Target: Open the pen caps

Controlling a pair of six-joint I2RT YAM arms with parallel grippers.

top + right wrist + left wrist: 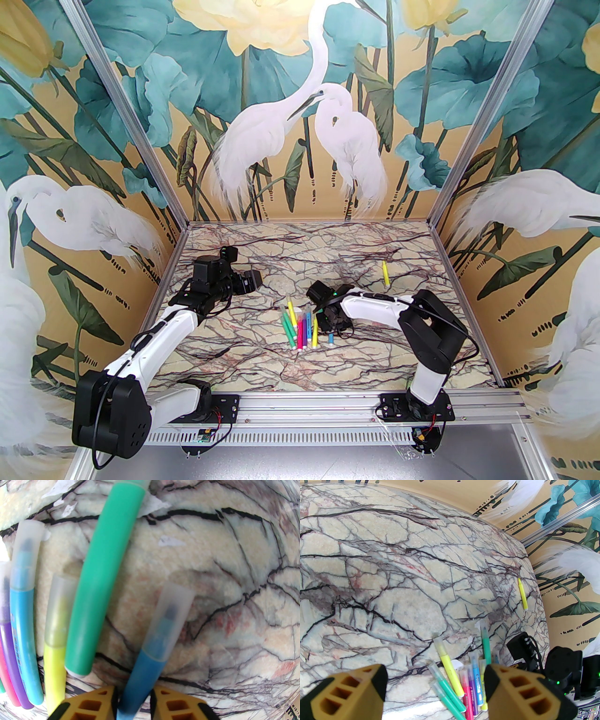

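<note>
Several capped pens (300, 328) lie in a cluster at the table's middle, with green, yellow, pink, purple and blue barrels. My right gripper (133, 702) is shut on the barrel of a blue pen (140, 679), low over the marble at the cluster's right edge. Its pale translucent cap (168, 620) is on and points away from the fingers. My left gripper (434, 679) hangs open to the left of the cluster (459, 681), with nothing between its fingers. From above, the left gripper (255, 280) sits up and left of the pens and the right gripper (332, 323) beside them.
One yellow pen (385, 274) lies alone toward the back right, and it is the yellow pen (522, 594) near the wall in the left wrist view. A pale short tube (305, 610) rests on the marble at far left. Painted walls enclose the table on three sides.
</note>
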